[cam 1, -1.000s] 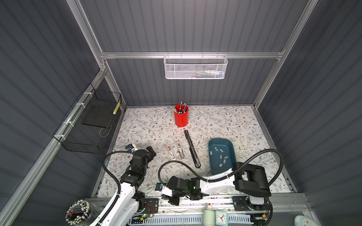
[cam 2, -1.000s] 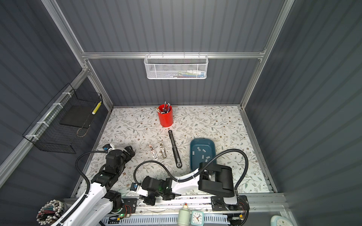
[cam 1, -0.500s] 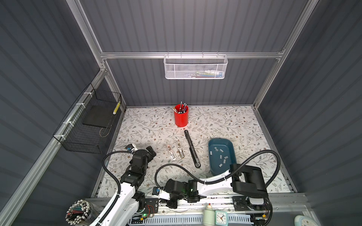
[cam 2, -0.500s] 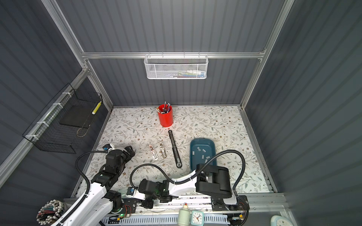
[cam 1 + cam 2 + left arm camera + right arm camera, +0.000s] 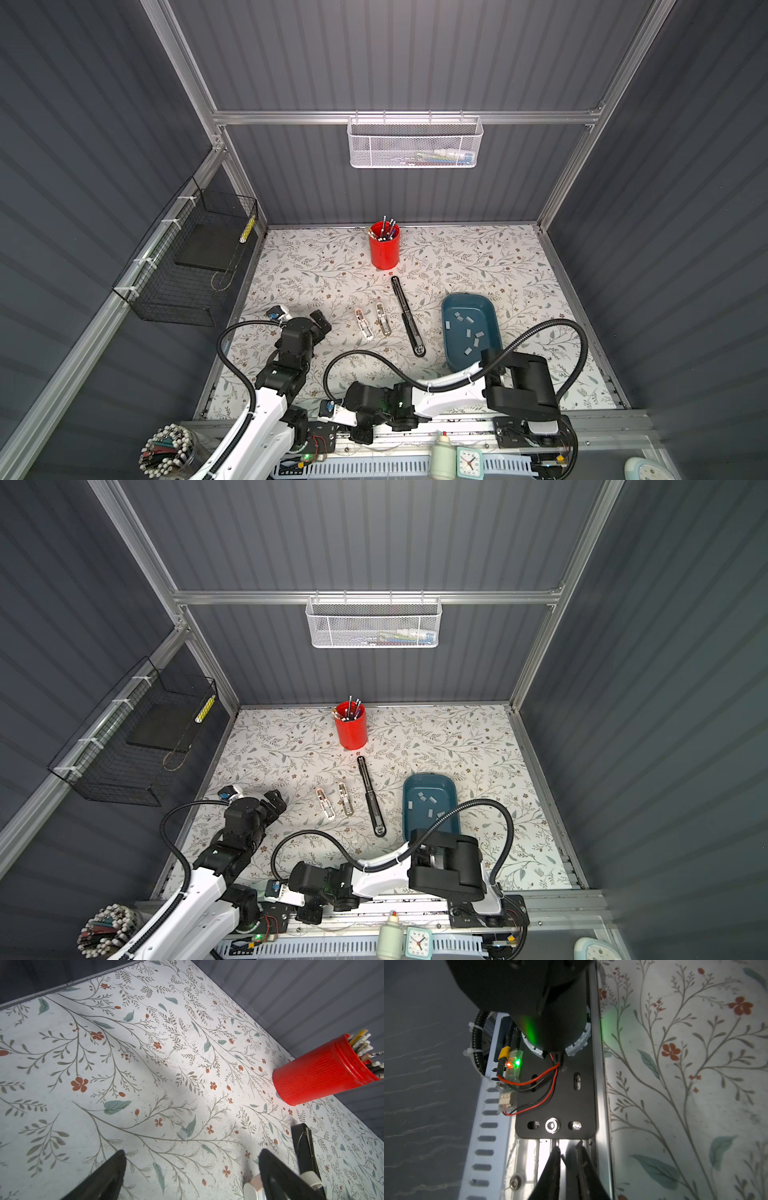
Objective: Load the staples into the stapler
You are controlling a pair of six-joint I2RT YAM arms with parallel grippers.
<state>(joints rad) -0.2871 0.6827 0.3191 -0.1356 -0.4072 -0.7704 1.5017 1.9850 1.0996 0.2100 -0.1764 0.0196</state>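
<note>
staples point(image 5: 459, 317) in blue tray point(image 5: 456, 353), pens point(image 5: 387, 229) in red cup point(image 5: 384, 254)
black stapler point(image 5: 408, 319) lies left of the tray; left pincer point(image 5: 192, 1153) released, right pincer point(image 5: 568, 1152): cannot tell.

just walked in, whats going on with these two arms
Two robot arms are meant to load the staples into the stapler, but neither arm is at the stapler. It lies opened flat on the table, and the staples sit loose in the blue tray beside it. The left gripper hangs wide open over the table. The right gripper is down by the front rail with its jaws nearly together; whether it pinches anything I cannot tell.
</note>
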